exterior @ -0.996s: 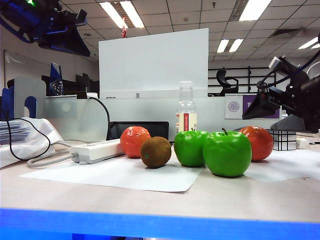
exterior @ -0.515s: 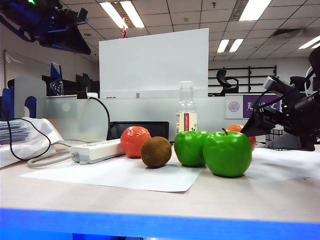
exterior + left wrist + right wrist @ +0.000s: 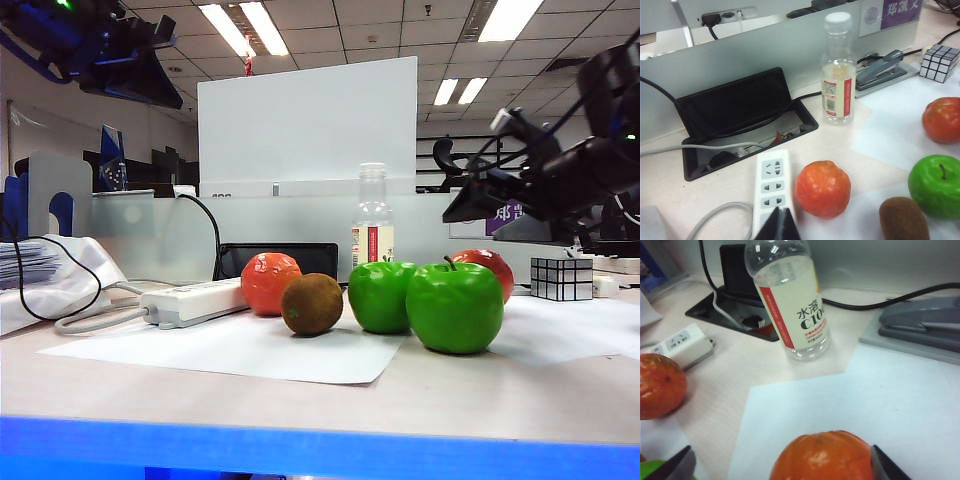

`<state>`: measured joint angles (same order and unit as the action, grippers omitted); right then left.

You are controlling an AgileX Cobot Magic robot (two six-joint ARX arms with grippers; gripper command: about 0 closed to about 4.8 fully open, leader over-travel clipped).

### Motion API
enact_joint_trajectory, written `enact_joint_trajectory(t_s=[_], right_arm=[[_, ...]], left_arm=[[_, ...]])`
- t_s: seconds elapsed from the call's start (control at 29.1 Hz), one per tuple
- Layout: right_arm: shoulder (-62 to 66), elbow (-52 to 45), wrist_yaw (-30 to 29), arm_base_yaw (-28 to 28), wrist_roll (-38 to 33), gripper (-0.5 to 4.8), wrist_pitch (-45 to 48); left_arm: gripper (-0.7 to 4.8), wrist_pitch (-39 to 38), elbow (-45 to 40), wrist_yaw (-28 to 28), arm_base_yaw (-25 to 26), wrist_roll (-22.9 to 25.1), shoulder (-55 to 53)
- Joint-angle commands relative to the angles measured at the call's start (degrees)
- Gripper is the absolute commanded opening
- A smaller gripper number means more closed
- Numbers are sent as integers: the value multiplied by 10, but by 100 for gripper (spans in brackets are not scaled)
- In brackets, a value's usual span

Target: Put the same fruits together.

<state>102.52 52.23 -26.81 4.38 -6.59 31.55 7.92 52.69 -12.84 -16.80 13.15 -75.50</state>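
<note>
Two tangerines, two green apples and a kiwi stand in a row. The left tangerine (image 3: 270, 283) (image 3: 822, 188) (image 3: 660, 385) is beside the brown kiwi (image 3: 312, 303) (image 3: 903, 219). One green apple (image 3: 380, 296) (image 3: 936, 186) stands behind the other green apple (image 3: 455, 307). The right tangerine (image 3: 492, 270) (image 3: 942, 119) (image 3: 825, 457) sits partly behind them. My right gripper (image 3: 465, 208) (image 3: 781, 467) hovers open over it, the fruit between its fingers close to one fingertip (image 3: 885, 469). My left gripper (image 3: 150, 85) (image 3: 781, 222) is shut, empty, high above the power strip.
A white power strip (image 3: 195, 300) (image 3: 772, 185) with its cable lies left of the fruits. A clear bottle (image 3: 372, 220) (image 3: 838, 70) (image 3: 790, 300) stands behind them. A mirror cube (image 3: 562, 278) (image 3: 940, 62), a grey stapler (image 3: 880, 70) (image 3: 925, 322) and a black cable box (image 3: 740, 120) lie further back.
My right gripper dipped in front of the right tangerine, then rose and swung left above it, uncovering the mirror cube. The right tangerine shifted left. The left arm and the other fruits stayed still.
</note>
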Motion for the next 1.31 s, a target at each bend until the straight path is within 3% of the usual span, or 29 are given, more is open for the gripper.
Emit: enact_joint_trajectory(t_s=[0.03,0.58,1.31], right_arm=[[15,31,24,10,9,479,-49],[40,35,31,25,21,479,-109],[54,38,35,49,21,479,-86]], left_arm=[[-4,1,2,0,1,-1,1],[-4,-1,2,0,1,0,1],[-4,-1,2,0,1,0,1]])
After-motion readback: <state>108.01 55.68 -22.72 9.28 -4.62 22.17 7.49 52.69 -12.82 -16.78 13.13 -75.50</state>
